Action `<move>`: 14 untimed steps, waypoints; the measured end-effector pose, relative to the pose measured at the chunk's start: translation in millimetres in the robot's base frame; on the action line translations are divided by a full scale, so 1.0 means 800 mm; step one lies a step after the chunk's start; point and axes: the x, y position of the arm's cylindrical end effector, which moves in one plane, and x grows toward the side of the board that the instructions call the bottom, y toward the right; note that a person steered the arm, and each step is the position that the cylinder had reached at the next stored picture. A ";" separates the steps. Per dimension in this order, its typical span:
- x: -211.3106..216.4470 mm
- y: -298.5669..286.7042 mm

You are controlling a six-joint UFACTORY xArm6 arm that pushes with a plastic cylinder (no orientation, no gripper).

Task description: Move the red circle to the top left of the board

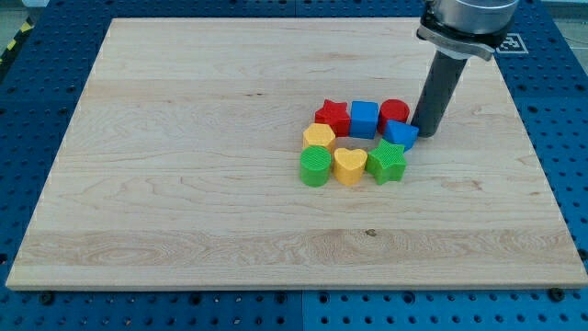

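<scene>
**Rod tip beside a tight cluster, red circle hemmed in**

The arm carries no pincer, only a dark rod, so there is nothing to stand apart or together. Its tip [427, 131] rests on the wooden board [184, 184], just to the view's right of the red circle [394, 111] and close to the blue block [400, 133] below it. Leftward of the tip sit a blue cube [365, 119] and a red star [333, 118]; further down-left lie a yellow block [319, 137], green cylinder [315, 166], yellow heart [349, 165] and green star [386, 162]. The risk, as I judge it: a leftward push would drive the circle into the cube and star, dragging neighbours along or letting the circle slip aside.
</scene>
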 end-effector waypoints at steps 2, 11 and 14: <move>0.000 -0.033; -0.092 -0.181; -0.098 -0.226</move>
